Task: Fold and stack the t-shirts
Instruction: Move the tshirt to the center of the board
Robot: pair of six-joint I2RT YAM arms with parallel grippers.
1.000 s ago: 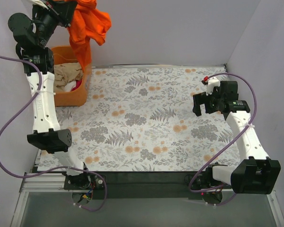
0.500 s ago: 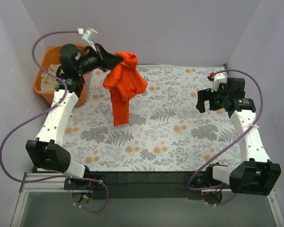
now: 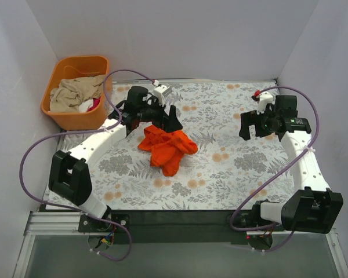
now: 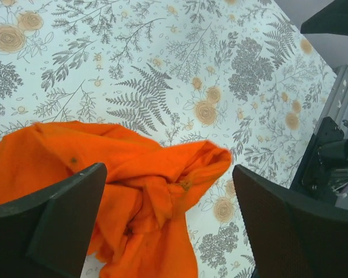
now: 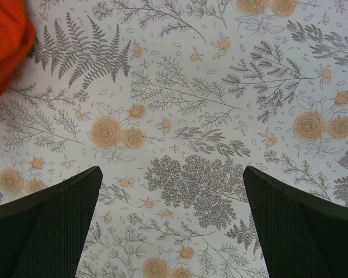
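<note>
T-shirt first: the one I can make out clearly is the orange-red t-shirt (image 3: 168,147), lying crumpled in a loose heap on the worktop (image 3: 232,174), a little left of its middle and not folded.

The worktop fills most of the top view and is covered by a pale cloth printed with grey ferns and peach flowers. My left arm (image 3: 98,139) reaches from its base at the near left corner diagonally toward the middle. My right arm (image 3: 298,159) stands along the right edge, its wrist turned inward. An orange tub (image 3: 58,66) sits at the far left corner, well apart from the shirt. A rumpled beige cloth (image 3: 75,92) is heaped inside it, with a scrap of red at its near side. I cannot tell what these garments are.

The left gripper (image 3: 165,124) hovers at the far edge of the orange heap. In its wrist view the fingers (image 4: 52,226) are spread wide, with the shirt (image 4: 139,191) below and between them, and I cannot tell if they touch it. The right gripper (image 3: 249,128) hangs over bare floral cloth near the right side. Its fingers (image 5: 46,226) are likewise spread wide with nothing between them. Only a corner of the shirt (image 5: 6,40) shows at the top left of that view.
</note>
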